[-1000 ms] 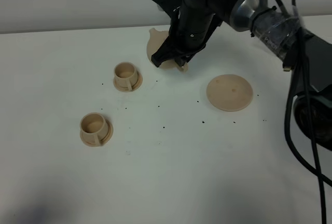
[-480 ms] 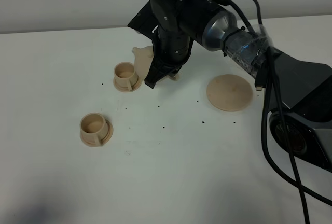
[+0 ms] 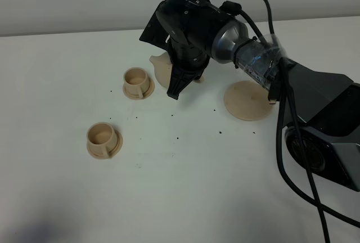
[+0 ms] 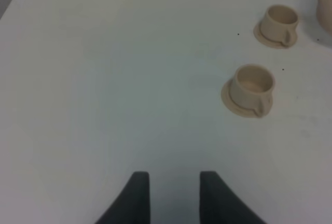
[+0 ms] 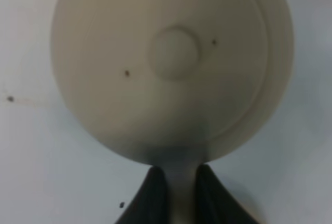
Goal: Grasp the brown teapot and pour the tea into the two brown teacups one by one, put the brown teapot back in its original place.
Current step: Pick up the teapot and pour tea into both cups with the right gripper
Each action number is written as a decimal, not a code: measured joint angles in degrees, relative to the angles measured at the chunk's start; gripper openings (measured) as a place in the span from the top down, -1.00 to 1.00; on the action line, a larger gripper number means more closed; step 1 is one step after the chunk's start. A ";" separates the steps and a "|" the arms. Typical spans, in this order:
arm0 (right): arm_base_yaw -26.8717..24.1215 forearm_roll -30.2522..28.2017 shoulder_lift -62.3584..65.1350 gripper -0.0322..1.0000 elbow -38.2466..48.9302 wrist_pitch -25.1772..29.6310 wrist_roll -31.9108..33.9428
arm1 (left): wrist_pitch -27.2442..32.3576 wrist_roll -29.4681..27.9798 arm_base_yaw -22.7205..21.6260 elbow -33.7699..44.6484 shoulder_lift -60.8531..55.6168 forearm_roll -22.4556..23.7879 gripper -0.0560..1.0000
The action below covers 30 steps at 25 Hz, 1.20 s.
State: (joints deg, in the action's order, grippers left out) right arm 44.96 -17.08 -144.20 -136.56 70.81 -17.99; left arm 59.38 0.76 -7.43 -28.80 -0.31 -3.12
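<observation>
The brown teapot [image 3: 161, 70] hangs just above the table, its spout aimed left at the far teacup [image 3: 138, 82]. My right gripper [image 3: 181, 81] is shut on its handle, and the arm hides most of the pot. In the right wrist view the teapot [image 5: 171, 68] shows its lid and knob, with the right gripper [image 5: 180, 193] clamped on the handle. The near teacup [image 3: 103, 140] stands upright at the front left. The original place, a flat disc [image 3: 247, 103], lies bare to the right. My left gripper [image 4: 174, 198] is open over bare table, short of both teacups [image 4: 252, 88] [image 4: 280, 23].
Small dark specks [image 3: 178, 138] are scattered on the white table between the cups and the disc. The right arm's base and cables [image 3: 320, 136] fill the right side. The table's back edge meets a grey wall.
The right arm has lowered the teapot a little near the far teacup, and the wrist has turned. Cups and disc have not moved.
</observation>
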 joint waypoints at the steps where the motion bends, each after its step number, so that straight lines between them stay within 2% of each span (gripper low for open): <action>1: 0.26 -1.07 -0.26 0.69 0.00 0.00 -0.04 | 0.00 0.00 0.00 0.00 0.00 0.00 0.36; 7: 2.64 -6.19 -0.45 0.69 0.00 -0.24 -0.68 | 0.00 0.00 0.00 0.00 0.00 0.00 0.36; 26: 5.52 -16.54 -2.44 0.69 -0.05 -5.65 -2.01 | 0.00 0.00 0.00 0.04 0.00 0.00 0.36; 30: 6.10 -17.04 -2.44 0.69 -0.05 -6.18 -2.52 | 0.00 0.00 0.00 0.04 0.00 0.00 0.36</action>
State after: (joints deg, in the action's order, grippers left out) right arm 51.06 -34.11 -146.64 -136.60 64.63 -20.51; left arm 59.38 0.76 -7.43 -28.75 -0.31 -3.12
